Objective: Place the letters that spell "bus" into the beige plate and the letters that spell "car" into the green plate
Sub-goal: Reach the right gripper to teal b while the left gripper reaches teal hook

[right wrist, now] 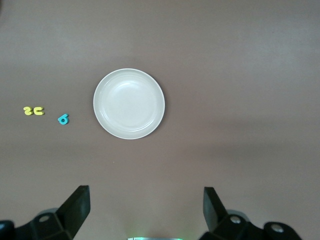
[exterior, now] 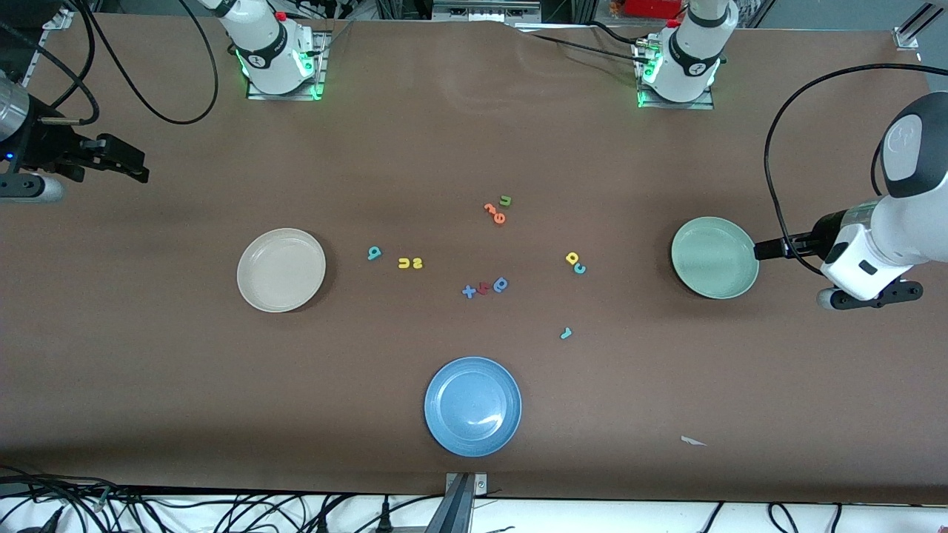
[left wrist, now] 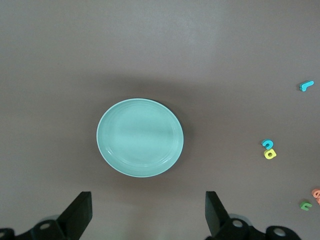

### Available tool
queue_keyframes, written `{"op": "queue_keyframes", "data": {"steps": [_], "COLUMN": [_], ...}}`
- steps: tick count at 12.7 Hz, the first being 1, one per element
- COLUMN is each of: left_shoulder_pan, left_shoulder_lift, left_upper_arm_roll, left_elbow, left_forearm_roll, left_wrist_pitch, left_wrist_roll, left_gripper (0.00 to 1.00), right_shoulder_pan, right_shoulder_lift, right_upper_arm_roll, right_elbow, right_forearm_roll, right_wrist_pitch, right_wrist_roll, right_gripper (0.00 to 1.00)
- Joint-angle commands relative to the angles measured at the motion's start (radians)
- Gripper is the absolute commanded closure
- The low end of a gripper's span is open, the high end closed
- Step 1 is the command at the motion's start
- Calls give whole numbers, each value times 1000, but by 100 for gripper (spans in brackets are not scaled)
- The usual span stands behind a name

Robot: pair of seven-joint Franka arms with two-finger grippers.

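Note:
The beige plate (exterior: pixel 281 269) (right wrist: pixel 129 103) lies empty toward the right arm's end. Beside it are the teal "b" (exterior: pixel 374 254) (right wrist: pixel 63 119), yellow "u" (exterior: pixel 404 263) and yellow "s" (exterior: pixel 417 263). The green plate (exterior: pixel 715 257) (left wrist: pixel 140 137) lies empty toward the left arm's end. The yellow "a" (exterior: pixel 572 257) (left wrist: pixel 270 154) touches the teal "c" (exterior: pixel 580 269) (left wrist: pixel 268 144). The teal "r" (exterior: pixel 566 333) (left wrist: pixel 307 85) lies nearer the front camera. My left gripper (exterior: pixel 774 248) (left wrist: pixel 147 215) hangs open by the green plate. My right gripper (exterior: pixel 122 159) (right wrist: pixel 145 212) hangs open at its table end.
A blue plate (exterior: pixel 472 406) sits nearest the front camera. Orange letters (exterior: pixel 494 213) and a green "u" (exterior: pixel 506 200) lie mid-table. A blue "x" (exterior: pixel 469 291), a red letter (exterior: pixel 483 288) and a blue letter (exterior: pixel 501 284) form a row. A paper scrap (exterior: pixel 692 441) lies near the front edge.

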State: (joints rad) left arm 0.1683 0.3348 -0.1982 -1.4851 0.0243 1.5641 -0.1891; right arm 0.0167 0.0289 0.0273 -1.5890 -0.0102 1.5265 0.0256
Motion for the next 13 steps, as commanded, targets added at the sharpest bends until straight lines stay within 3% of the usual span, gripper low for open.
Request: {"op": "queue_keyframes", "data": {"steps": [1,7,9,11,13], "left_shoulder_pan": [-6,-7,-9,-10,-41], "left_shoulder_lift": [-3,-2,-2,-2,24], "left_upper_arm_roll": [-1,-1,-1,-1,-3], "left_elbow": [2,2,2,5,14], "left_forearm_roll": [23,23,23,23,22], "left_wrist_pitch": [-7,-6,-6,-1,11], "left_wrist_roll": [-9,-9,-10,-13,-83], "left_gripper": [1,1,1,1,1], "right_shoulder_pan": [15,188,244,291,298], "right_shoulder_lift": [9,153,196,194,195], "right_upper_arm_roll": [25,25,25,28,77], "right_elbow": [-5,-8,-31,-147,-263], "right_forearm_roll": [-4,-16,-11,-11,-11], "right_wrist_pitch": [-16,3,90,249,398], "right_wrist_roll": [4,51,117,203,264], "right_gripper": [0,0,0,0,0]}}
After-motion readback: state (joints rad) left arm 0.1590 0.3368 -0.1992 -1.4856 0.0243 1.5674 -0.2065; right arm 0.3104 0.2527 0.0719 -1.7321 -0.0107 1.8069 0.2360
